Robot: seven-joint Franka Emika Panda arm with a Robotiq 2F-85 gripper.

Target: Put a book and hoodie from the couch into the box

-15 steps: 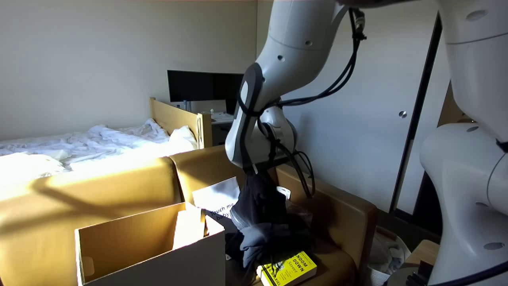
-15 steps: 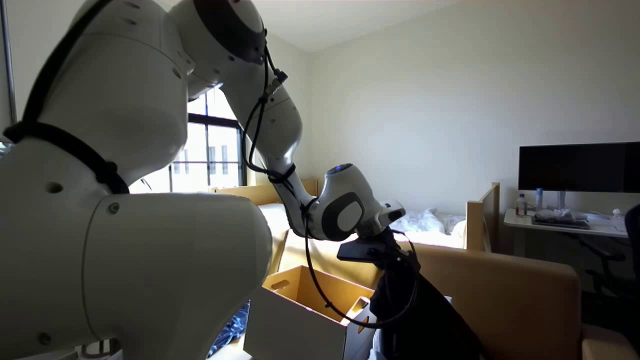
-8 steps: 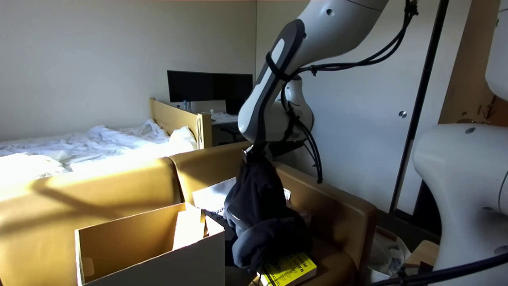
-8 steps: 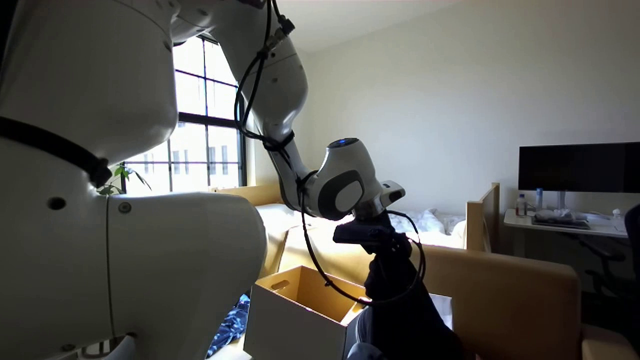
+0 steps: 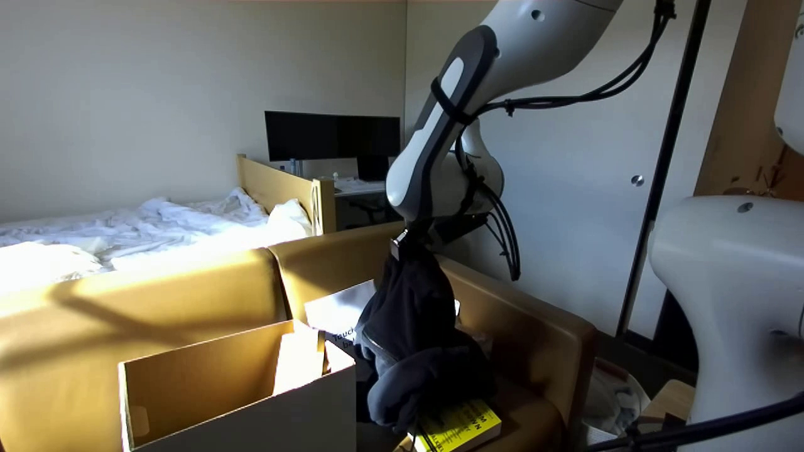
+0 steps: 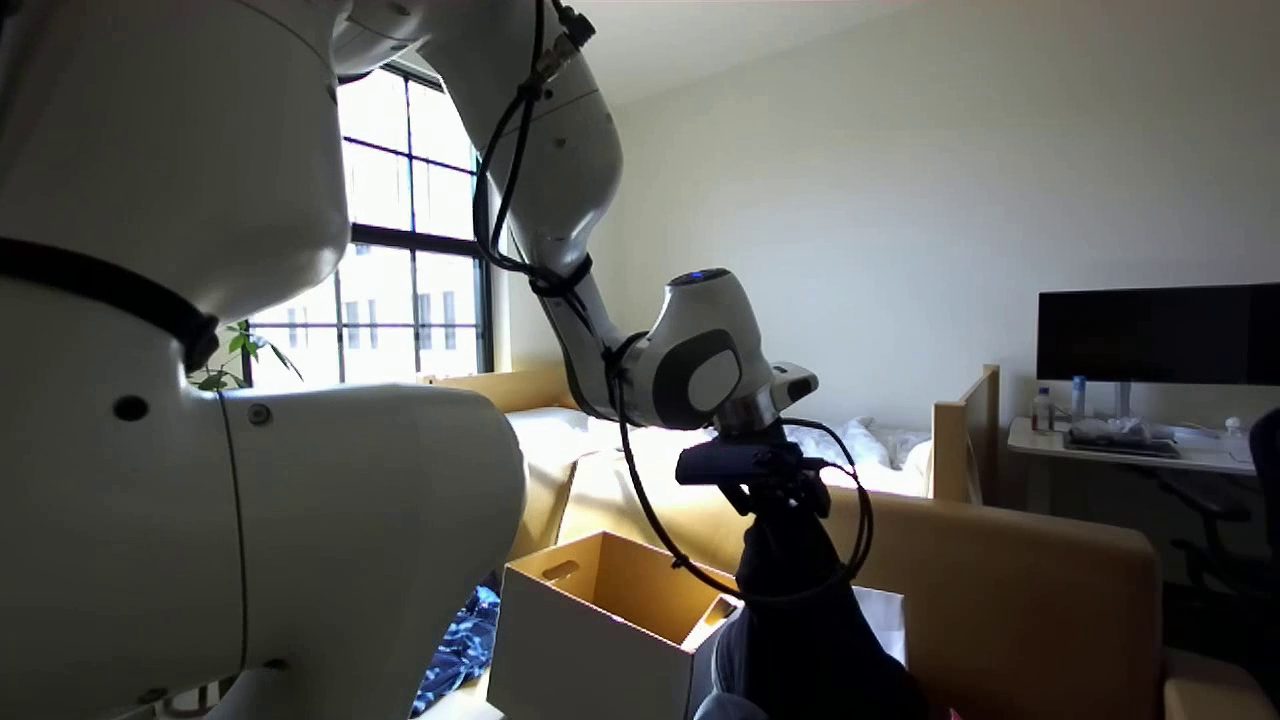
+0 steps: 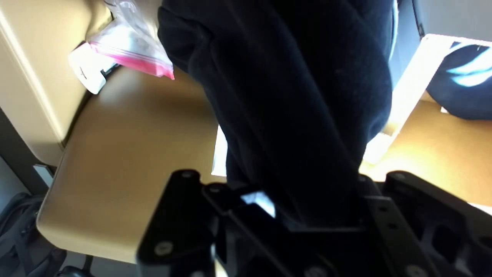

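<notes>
Over the couch seat [image 7: 130,154], the dark hoodie [image 5: 411,314] dangles from the gripper [image 6: 785,503] — jaws are clamped on the cloth up top, and the wrist view shows it bunched right between them. It's hanging just beside the open box [image 5: 264,411], outside it; can't tell if the two touch. The lower part is all scrunched up and blocks a bit of the book [image 5: 463,428] in an exterior view. Book's lying on the seat, yellow cover up with black lettering. Can't tell if the cloth actually rests on it. Behind the hoodie there's a white sheet [image 5: 339,311] with black lettering too, partly hidden. A clear plastic bag [image 7: 134,42] with a pink strip sits near the armrest [image 5: 527,320], best seen in the wrist view. Further back there's a bed [image 5: 276,185] with rumpled white bedding [image 5: 163,226], then a black monitor [image 5: 333,135] over a desk [image 6: 1205,463] — plus a big window [image 6: 412,240] in an exterior view.
</notes>
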